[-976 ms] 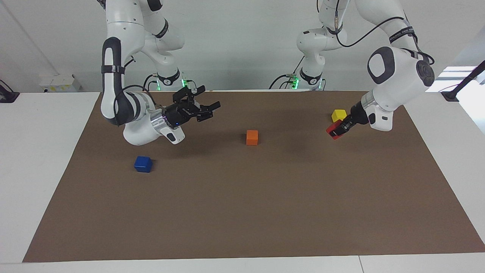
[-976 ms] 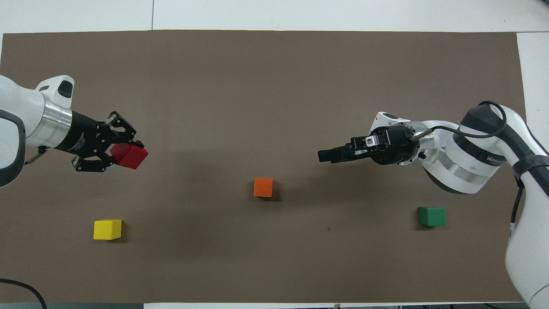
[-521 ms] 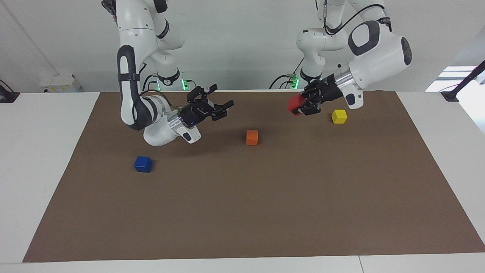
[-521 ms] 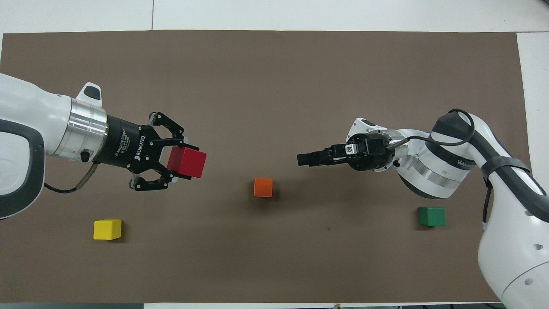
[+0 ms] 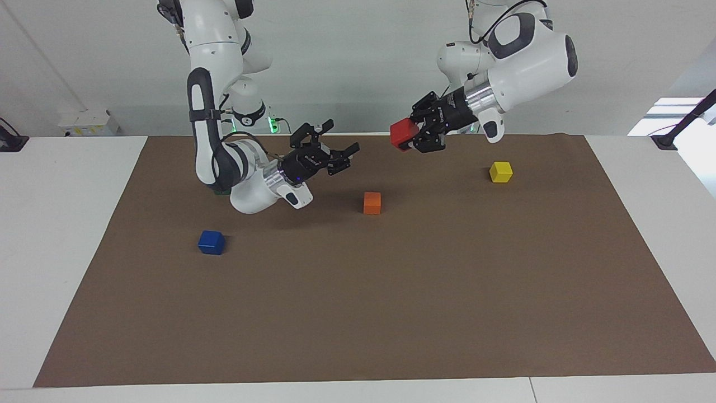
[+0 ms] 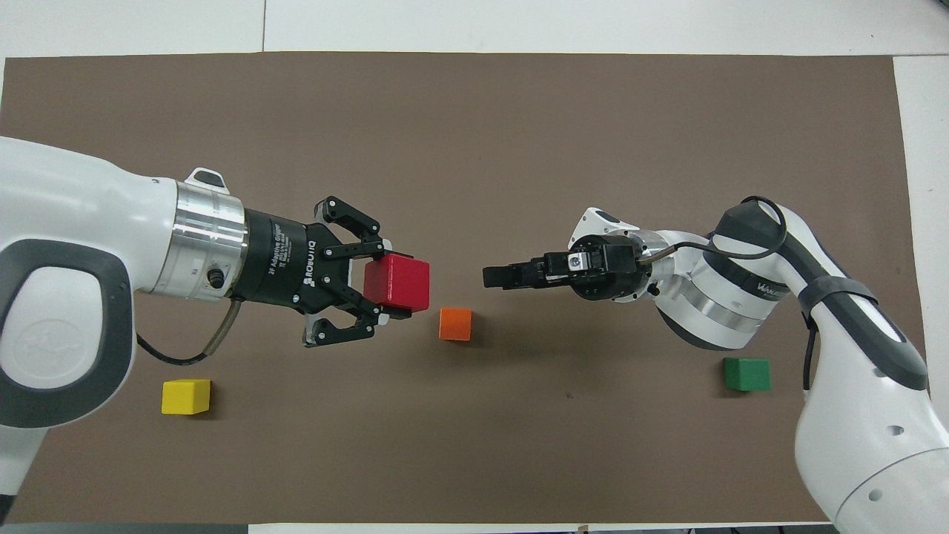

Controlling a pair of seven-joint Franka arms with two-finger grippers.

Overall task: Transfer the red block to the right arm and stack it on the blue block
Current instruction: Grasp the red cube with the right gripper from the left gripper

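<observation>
Red block [image 5: 401, 133] is up in the air, pinched between the left gripper [image 5: 414, 136] fingers, over the middle of the mat and just toward the left arm's end from the orange block [image 5: 372, 202]. Change since a second ago: it was low beside the yellow block [image 5: 500, 171], now it has been lifted and carried toward table centre, so pickup is done and the handover approach is on. Right gripper [image 5: 339, 155] has also slid toward the middle, fingers spread wide and holding nothing, pointed at the red block with a clear gap left between them. Left wrist tilts down, right wrist tilts up, tips facing each other across the orange block. Blue block [image 5: 211, 242] sits untouched on the mat toward the right arm's end, farther from the robots than the right gripper's spot. Green block [image 6: 746, 374] is near the right arm's elbow. Handover not yet made; stacking comes after.
</observation>
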